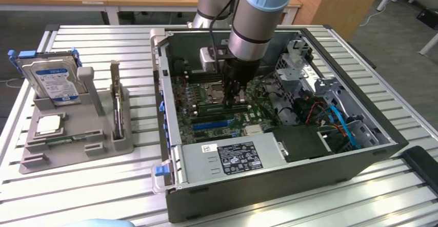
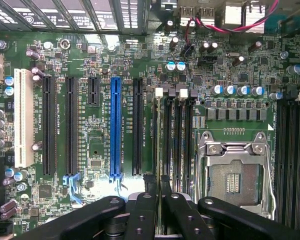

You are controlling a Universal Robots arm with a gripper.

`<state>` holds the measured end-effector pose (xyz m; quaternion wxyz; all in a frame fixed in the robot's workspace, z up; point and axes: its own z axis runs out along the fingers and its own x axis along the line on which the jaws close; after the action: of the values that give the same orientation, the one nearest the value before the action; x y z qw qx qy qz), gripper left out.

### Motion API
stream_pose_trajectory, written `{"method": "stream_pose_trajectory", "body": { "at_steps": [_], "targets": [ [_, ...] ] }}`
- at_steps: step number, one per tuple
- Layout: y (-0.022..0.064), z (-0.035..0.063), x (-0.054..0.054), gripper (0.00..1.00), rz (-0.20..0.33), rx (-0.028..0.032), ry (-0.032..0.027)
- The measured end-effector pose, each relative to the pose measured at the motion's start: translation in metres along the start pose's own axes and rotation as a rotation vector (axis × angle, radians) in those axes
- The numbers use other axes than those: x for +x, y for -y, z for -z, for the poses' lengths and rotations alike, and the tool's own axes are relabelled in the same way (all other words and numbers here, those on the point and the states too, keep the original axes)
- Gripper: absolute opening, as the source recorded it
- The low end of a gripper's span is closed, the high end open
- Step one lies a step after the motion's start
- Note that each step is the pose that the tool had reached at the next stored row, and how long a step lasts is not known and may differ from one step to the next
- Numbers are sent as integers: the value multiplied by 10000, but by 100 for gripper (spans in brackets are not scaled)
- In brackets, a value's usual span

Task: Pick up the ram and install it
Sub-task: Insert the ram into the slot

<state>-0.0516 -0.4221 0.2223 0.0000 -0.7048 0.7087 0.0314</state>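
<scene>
**Gripper (image 2: 159, 197) pinching the ram (image 2: 156, 135) edge-on over the memory slots (image 2: 177, 135).**
Judged light, stiff, fragile: hold by the top edge, clear of chips and contacts; slots sit just below the gripper.

The green motherboard (image 2: 97, 135) is carrying a bright blue expansion slot (image 2: 115, 127) and a white slot (image 2: 23, 117); a pink cable (image 2: 235, 30) is curling at its edge, a black gripper (image 2: 158, 182) hanging above it.

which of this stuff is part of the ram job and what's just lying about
For the job: tool, ram in it, ram slots, case.
Lying about: hard drive, cpu, second ram, tray.
</scene>
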Motion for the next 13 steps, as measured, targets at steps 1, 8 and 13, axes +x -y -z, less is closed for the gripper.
{"method": "stream_pose_trajectory", "body": {
  "at_steps": [1, 8, 13],
  "targets": [
    [-1, -2, 0, 13, 1, 0, 0],
    [-3, -7, 0, 13, 1, -1, 1],
    [-2, -19, 1, 13, 1, -2, -2]
  ]
}}
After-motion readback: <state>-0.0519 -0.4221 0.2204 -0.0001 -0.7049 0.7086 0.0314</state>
